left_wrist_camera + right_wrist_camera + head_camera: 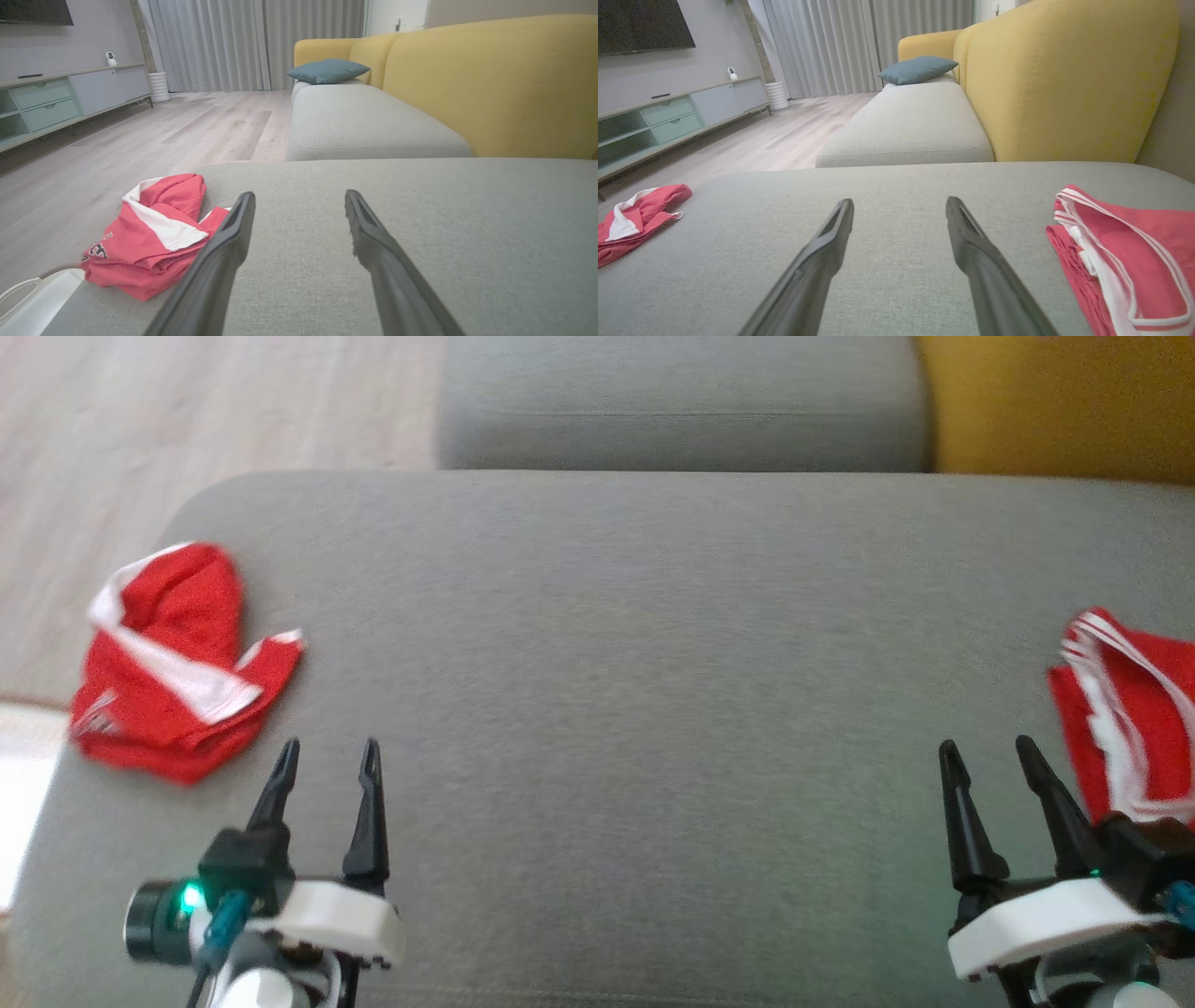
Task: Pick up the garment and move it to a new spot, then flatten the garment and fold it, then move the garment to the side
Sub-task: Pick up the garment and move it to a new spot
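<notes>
Left claw: the left claw [330,747] stands wide open with nothing between its fingers, above bare grey seat [653,663] near the front left corner.
Right claw: the right claw [986,744] is likewise spread wide and empty, above the seat's front right part.
Left garment: a red left garment [177,663] with white bands lies crumpled at the seat's left edge, just ahead and to the left of the left claw and not touching it. In the left wrist view [154,233] dark lettering shows on its lower fold, too small to read.
Right garment: a red right garment [1134,709] with thin white stripes lies rumpled at the seat's right edge, just to the right of the right claw. The head view cuts it off. It does not touch the claw's outer finger.
Between the garments: a broad stretch of bare grey fabric; the two are well apart.
Beyond the seat: a second grey cushion [364,121] runs away from it, with a yellow backrest [1064,79] to the right and a blue pillow [327,70] at its far end.
Room: pale wood floor [140,140] to the left, a low cabinet [60,100] by the wall, grey curtains [233,42] behind.
</notes>
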`<state>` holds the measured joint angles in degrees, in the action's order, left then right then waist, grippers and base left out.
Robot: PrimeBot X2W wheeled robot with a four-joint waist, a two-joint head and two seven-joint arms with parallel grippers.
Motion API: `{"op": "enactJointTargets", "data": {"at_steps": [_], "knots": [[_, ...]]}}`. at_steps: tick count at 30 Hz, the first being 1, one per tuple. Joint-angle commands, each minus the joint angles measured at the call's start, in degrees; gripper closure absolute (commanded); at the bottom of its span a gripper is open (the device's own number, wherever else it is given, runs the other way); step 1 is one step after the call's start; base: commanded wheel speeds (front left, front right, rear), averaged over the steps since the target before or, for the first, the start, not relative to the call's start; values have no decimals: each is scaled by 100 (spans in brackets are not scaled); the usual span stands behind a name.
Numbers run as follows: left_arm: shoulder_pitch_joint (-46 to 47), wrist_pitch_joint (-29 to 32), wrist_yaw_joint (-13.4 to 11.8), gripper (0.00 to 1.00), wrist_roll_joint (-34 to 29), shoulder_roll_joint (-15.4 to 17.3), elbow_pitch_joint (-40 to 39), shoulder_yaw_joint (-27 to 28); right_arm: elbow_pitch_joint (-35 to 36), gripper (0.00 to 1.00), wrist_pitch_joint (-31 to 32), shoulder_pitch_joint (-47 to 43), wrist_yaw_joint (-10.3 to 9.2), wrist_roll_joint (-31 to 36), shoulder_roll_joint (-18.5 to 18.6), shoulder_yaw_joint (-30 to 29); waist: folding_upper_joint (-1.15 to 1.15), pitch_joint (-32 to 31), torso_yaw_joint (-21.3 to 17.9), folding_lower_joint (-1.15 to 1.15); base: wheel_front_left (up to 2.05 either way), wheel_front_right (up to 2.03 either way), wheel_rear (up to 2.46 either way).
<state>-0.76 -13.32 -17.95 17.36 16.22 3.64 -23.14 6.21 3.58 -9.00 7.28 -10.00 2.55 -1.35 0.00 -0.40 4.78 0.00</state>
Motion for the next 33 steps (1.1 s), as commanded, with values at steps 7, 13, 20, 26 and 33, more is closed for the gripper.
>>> {"op": "enactJointTargets", "data": {"at_steps": [7, 13, 20, 26, 33], "knots": [[692, -112, 118, 0, -29, 35, 6, 252, 388, 0, 160, 298, 21, 125, 32, 214, 0, 133, 1081, 0, 0, 0, 0], [799, -152, 180, 0, -12, 16, 146, 363, 490, 0, 240, 407, 21, 176, 32, 326, 0, 190, 1660, 0, 0, 0, 0], [831, -165, 244, 0, -71, -15, 194, 468, 535, 0, 267, 445, 21, 170, 32, 341, 0, 229, 1909, 0, 0, 0, 0], [873, -166, 315, 0, -194, -109, 166, 629, 640, 0, 324, 505, 21, 222, 32, 338, 0, 416, 1970, 0, 0, 0, 0], [1399, -167, 477, 0, -194, -309, 536, 899, 904, 0, 544, 802, 21, 446, 38, 327, 0, 1064, 1834, 0, 0, 0, 0]]}}
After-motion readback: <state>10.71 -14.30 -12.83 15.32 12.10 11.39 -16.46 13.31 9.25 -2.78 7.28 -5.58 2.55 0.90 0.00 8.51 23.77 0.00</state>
